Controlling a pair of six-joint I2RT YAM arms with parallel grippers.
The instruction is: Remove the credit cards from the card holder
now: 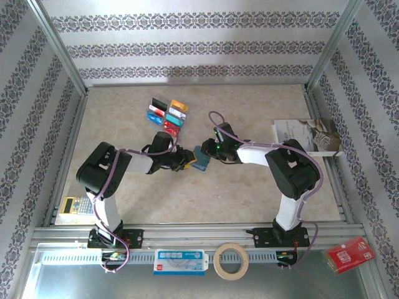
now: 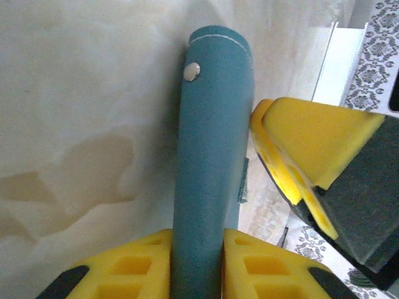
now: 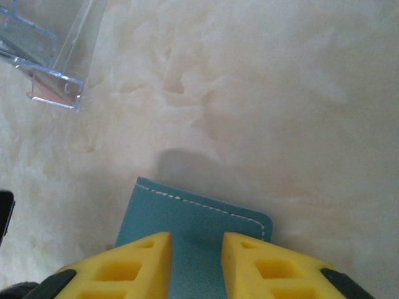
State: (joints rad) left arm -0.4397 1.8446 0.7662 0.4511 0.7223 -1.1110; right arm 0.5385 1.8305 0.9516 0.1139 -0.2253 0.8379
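The slate-blue card holder (image 1: 201, 158) is held off the table in the middle, between the two arms. In the left wrist view I see the card holder (image 2: 212, 156) edge-on, folded, its snap stud near the top, and my left gripper (image 2: 198, 240) is shut on its lower end. My right gripper (image 3: 196, 249) stands open, its yellow fingers apart in front of the card holder's stitched flat face (image 3: 199, 218). One right finger (image 2: 299, 149) lies against the holder's side. Several credit cards (image 1: 167, 115) in assorted colours lie in rows behind the left gripper (image 1: 185, 159).
A printed booklet (image 1: 305, 134) lies at the right. A calculator (image 1: 76, 205) lies at the near left. On the front rail sit a tape roll (image 1: 230, 260), a white label (image 1: 179, 261) and a red packet (image 1: 349, 254).
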